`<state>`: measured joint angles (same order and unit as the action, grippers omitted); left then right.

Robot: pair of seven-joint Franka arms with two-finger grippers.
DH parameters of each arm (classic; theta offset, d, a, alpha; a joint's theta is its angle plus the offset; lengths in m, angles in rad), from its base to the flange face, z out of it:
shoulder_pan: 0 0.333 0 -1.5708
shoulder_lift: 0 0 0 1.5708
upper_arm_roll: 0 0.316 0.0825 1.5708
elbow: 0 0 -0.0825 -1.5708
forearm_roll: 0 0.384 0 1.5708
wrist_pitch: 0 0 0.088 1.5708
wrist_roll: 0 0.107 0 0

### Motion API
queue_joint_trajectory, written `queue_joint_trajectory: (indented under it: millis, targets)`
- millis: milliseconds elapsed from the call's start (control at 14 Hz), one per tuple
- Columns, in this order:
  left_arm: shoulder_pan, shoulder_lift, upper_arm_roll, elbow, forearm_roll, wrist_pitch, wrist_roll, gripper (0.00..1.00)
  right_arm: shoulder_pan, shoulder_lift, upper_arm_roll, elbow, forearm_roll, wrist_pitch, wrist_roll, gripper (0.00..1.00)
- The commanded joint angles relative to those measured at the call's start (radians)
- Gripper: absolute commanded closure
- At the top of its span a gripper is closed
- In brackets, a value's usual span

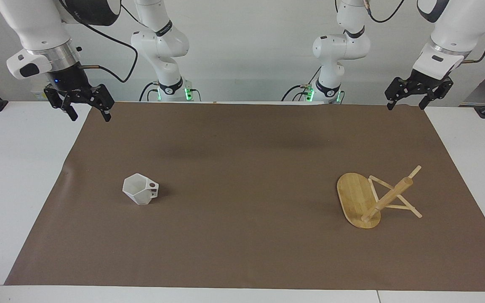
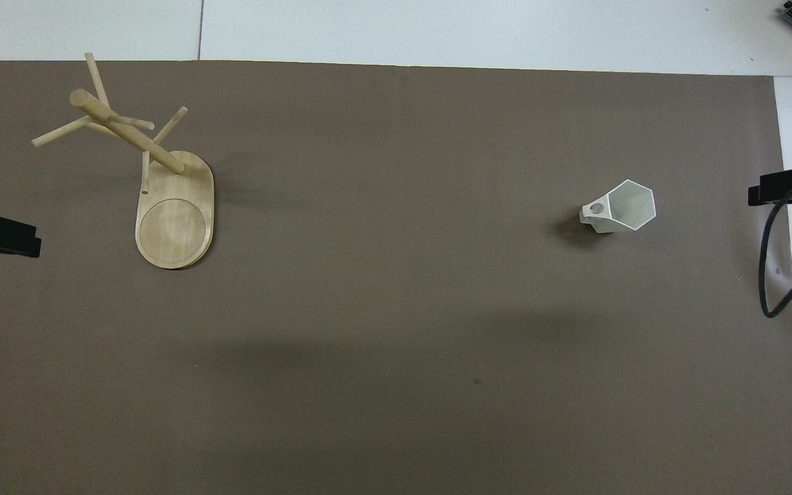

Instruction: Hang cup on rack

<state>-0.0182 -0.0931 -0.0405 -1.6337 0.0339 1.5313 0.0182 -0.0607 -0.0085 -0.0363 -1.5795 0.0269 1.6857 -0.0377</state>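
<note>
Cup (image 1: pixel 140 194) upright on brown mat (image 1: pixel 242 252), toward the right arm's end of the table, mouth up, nothing touching it. Small, white, matte, faceted walls, polygonal rim; blocky handle with a round hole faces the rack's end. Judged light and rigid, probably hard plastic or ceramic, so it may skid or tip if nudged from one side only. Flat facets should give the fingers better purchase than a round wall; best hold looks like a pinch across the rim wall away from the handle, leaving the hole free for a peg. Rack (image 1: pixel 373 198) well apart, toward the left arm's end, bamboo, oval base, post and thin pegs; pegs look slender, and the hole small, so threading will want care. Right gripper (image 1: pixel 86 111) hangs over the mat's short side at the cup's end, fingers spread wide, empty. Left gripper (image 1: pixel 409 101) hangs over the mat's other short side, also spread, empty, waiting.
</note>
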Motion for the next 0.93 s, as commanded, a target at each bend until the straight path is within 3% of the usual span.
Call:
queue_joint_trajectory:
  millis: [0, 430, 860]
  targets:
    - [-0.003, -0.022, -0.002, -0.029, 0.008, 0.013, -0.001, 0.00, -0.005, -0.013, 0.010, -0.030, -0.019, 0.015, 0.006, 0.00]
    - [-0.005, -0.020, -0.005, -0.029, -0.002, 0.041, -0.004, 0.00, -0.005, -0.016, 0.013, -0.115, -0.019, 0.149, -0.008, 0.00]
    - [-0.009, -0.022, -0.013, -0.029, -0.002, 0.050, -0.008, 0.00, -0.004, 0.044, 0.016, -0.175, -0.019, 0.313, -0.030, 0.00]
